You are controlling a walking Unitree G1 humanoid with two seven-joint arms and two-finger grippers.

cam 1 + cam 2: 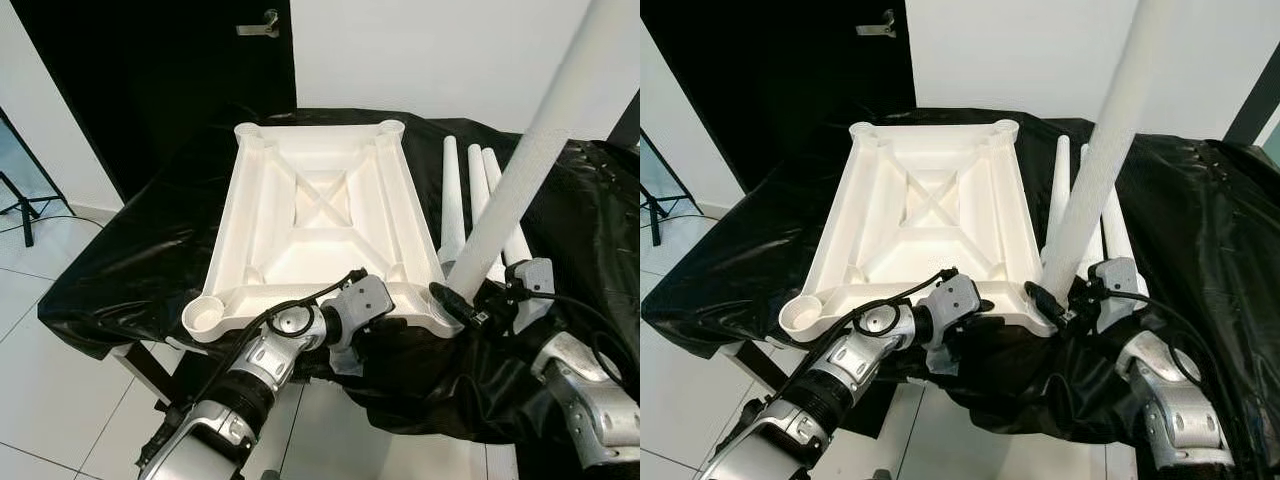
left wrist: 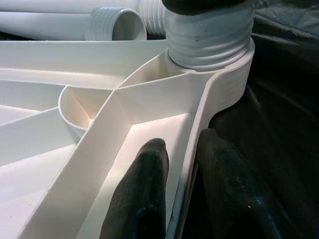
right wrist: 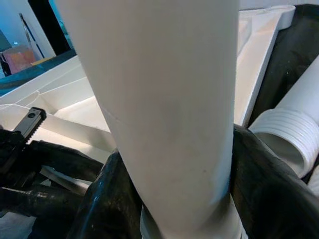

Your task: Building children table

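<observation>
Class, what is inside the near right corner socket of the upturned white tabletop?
The threaded end of a white plastic leg, held by the right gripper. Its tip inside the white tabletop's socket is hidden.

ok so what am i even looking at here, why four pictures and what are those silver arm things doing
It is a humanoid robot putting a child's table together. The top two pictures come from cameras in its head, looking down; the bottom two from cameras on its wrists. A white tabletop lies upside down on a black-covered table. The left gripper pinches the tabletop's near edge to steady it. The right gripper is shut around a white leg, standing its threaded end in the near right corner socket. Three spare legs lie beside the tabletop.
</observation>
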